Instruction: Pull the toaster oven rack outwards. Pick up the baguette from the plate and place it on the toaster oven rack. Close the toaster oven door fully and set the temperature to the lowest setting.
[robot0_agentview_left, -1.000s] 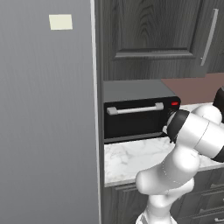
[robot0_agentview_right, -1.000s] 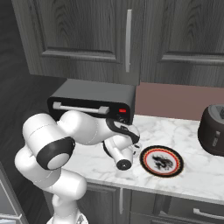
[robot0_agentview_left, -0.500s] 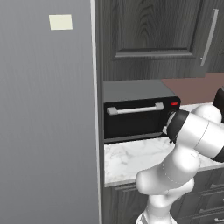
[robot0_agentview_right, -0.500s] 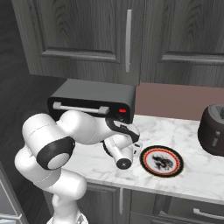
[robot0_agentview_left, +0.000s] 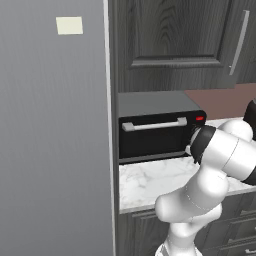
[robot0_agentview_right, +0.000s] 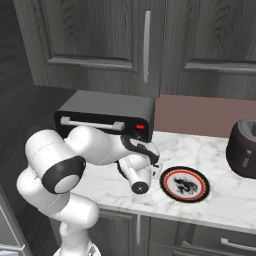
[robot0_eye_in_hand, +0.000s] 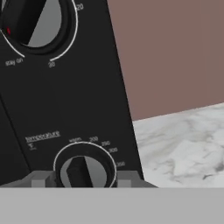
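The black toaster oven stands on the counter with its door shut and its silver handle across the top. In the hand view my gripper is at the temperature knob, one fingertip on each side of it, closed on its rim. The knob's bar points up towards the low end of the scale. The plate lies bare on the counter to the right of my hand. The rack and the baguette are hidden.
A second knob sits above the temperature knob. A large dark rounded vessel stands at the far right of the marble counter. A tall grey panel walls off the oven's left. Cabinets hang above.
My wrist has rolled slightly at the knob. The oven, door and plate are as before.
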